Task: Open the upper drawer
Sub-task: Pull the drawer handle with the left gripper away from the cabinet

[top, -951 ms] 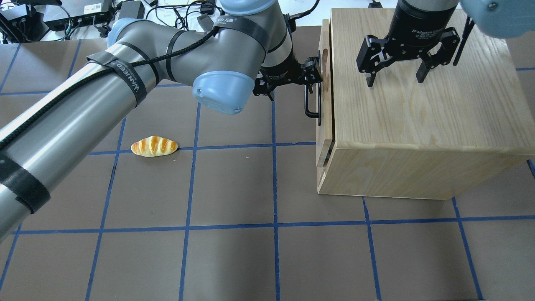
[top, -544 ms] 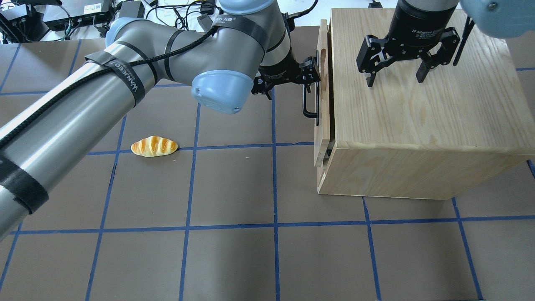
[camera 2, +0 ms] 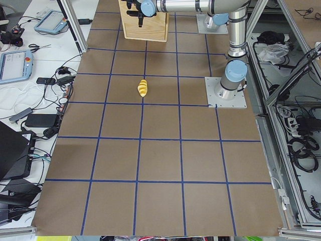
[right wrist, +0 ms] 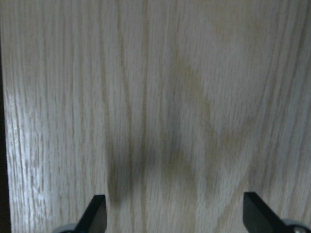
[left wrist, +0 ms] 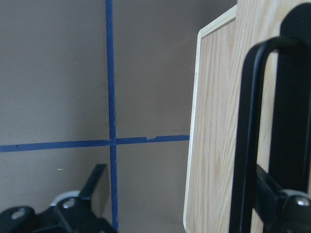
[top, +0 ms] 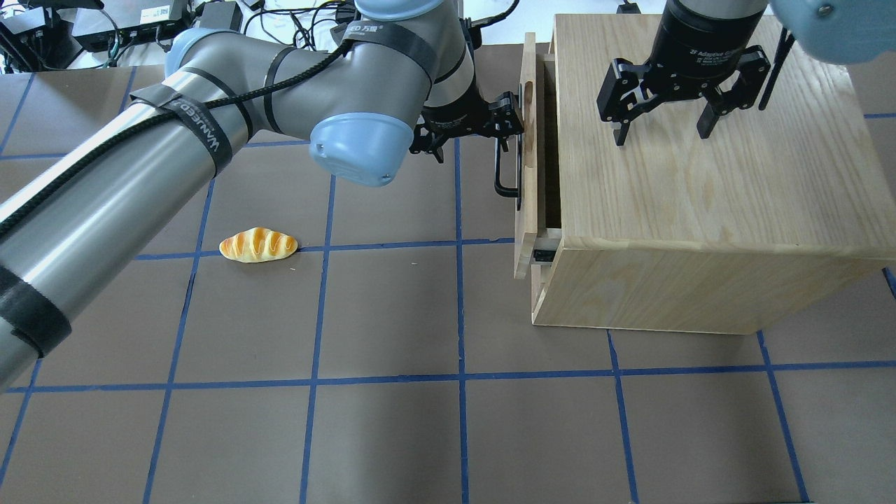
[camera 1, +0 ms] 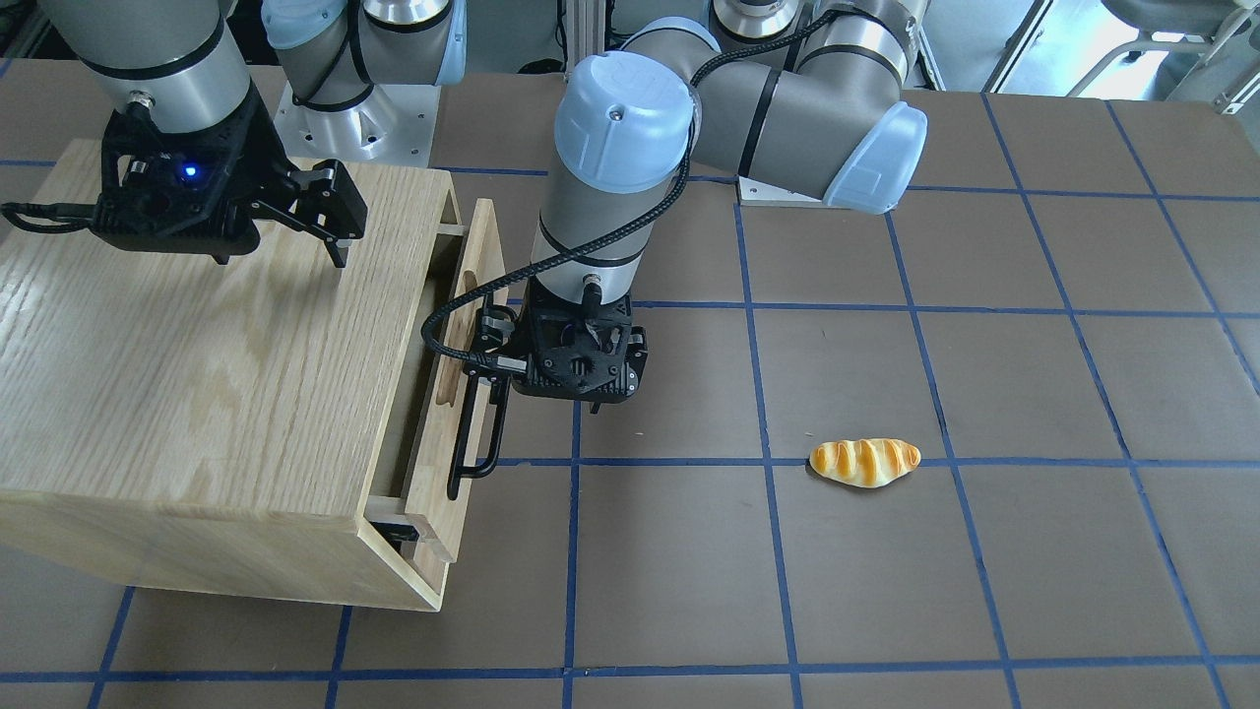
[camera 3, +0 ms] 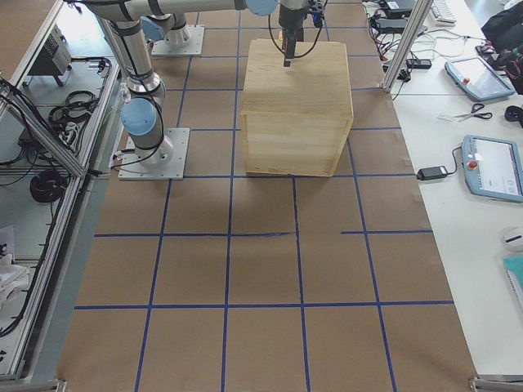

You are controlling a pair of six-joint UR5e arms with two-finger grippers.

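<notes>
Now the upper drawer (top: pixel 526 210) stands further out of the cabinet (top: pixel 700 210) than half a second ago, and a dark gap shows behind its front panel. The left gripper (top: pixel 514 120) has drawn back with it, away from the cabinet. Its fingers are spread, and the drawer's black handle (top: pixel 501 175) runs between them, close against one finger, with the panel just behind. The right gripper (top: pixel 659 136) has not moved: spread wide, it hangs over the cabinet top. A bread roll (top: pixel 258 245) lies where it did, well apart on the table (top: pixel 392 420).
</notes>
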